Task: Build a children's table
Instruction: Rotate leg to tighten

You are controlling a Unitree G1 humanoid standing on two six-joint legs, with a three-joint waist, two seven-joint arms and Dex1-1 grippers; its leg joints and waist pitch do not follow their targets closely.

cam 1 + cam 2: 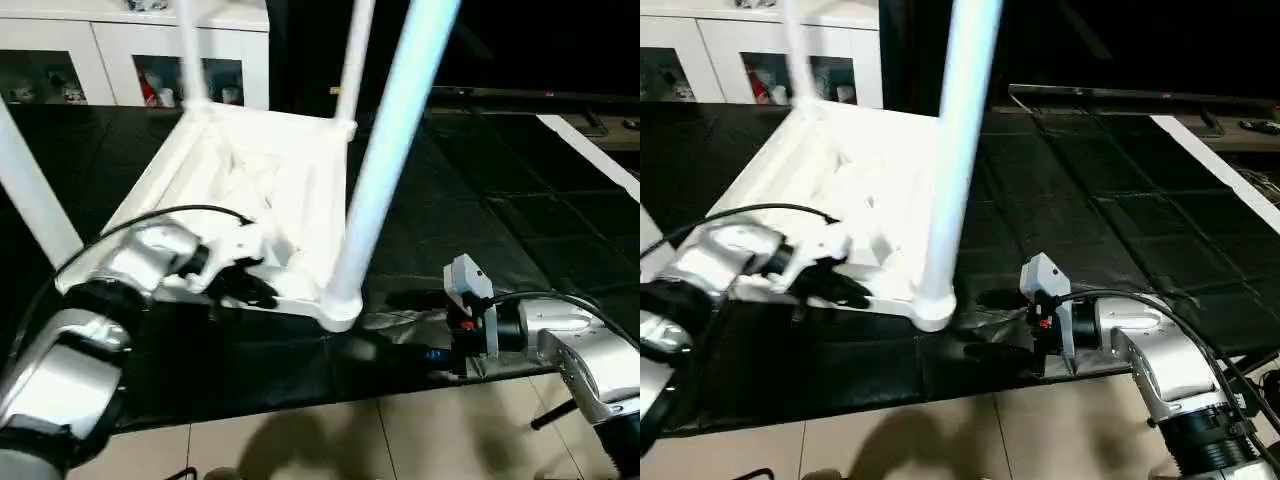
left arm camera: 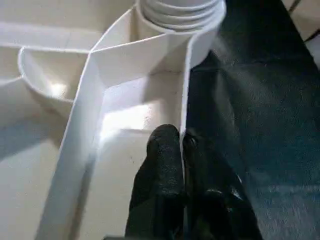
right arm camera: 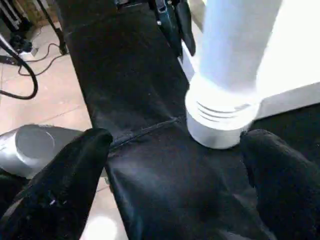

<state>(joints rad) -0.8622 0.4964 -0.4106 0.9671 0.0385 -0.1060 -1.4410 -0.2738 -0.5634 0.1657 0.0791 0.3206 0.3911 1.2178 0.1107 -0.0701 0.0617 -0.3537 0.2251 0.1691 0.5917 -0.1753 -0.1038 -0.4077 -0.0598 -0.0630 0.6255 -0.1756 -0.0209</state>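
The children's table [image 1: 270, 190] sits upside down on the black mat [image 1: 480, 230], legs up. Left gripper [image 2: 182, 142] is pinched tight on the table's near rim wall. Right gripper [image 3: 175, 150] gapes wide beside the near corner leg [image 1: 385, 150], holding nothing.

The children's table [image 1: 250, 190] is smooth, glossy white plastic on a matt black cloth [image 1: 520, 230].

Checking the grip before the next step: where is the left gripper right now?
In the left eye view, the left gripper sits left of centre, shut on the table top's near rim, beside the near corner leg.
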